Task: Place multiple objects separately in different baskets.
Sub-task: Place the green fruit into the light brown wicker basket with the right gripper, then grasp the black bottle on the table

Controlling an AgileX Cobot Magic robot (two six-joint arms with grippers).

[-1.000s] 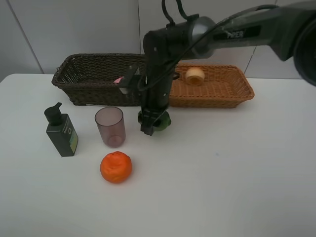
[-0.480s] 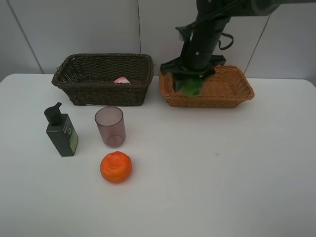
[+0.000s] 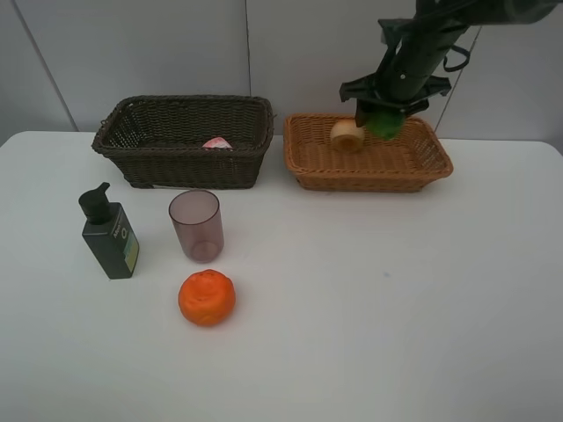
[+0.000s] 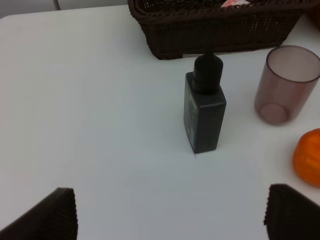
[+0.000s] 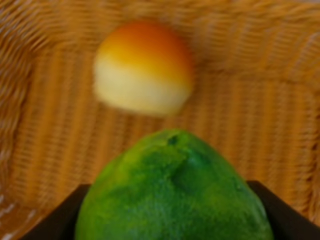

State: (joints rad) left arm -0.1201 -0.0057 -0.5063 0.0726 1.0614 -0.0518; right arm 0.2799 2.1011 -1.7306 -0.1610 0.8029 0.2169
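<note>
My right gripper [image 3: 385, 119] is shut on the green lime [image 3: 384, 123] [image 5: 172, 192], hanging over the light orange-tan basket [image 3: 413, 167] [image 5: 45, 170]. Below it in that basket lies the bread roll. A pink object [image 3: 215, 142] [image 4: 235, 3] shows inside the dark brown basket [image 3: 176, 163] [image 4: 220, 30]. On the table stand the dark green pump bottle [image 3: 109, 233] [image 4: 204, 105] and the mauve cup [image 3: 196, 225] [image 4: 286, 84], with the orange tangerine [image 3: 207, 297] [image 4: 308, 156] in front. My left gripper [image 4: 170, 215] is open, high over bare table short of the bottle, and is out of the high view.
The white table [image 3: 396, 308] ends at a pale wall behind both baskets. The right arm [image 3: 431, 35] reaches in from the upper right above the tan basket.
The right gripper has carried the lime up from the table beside the cup and rightward to above the tan basket. The left gripper stays put.
</note>
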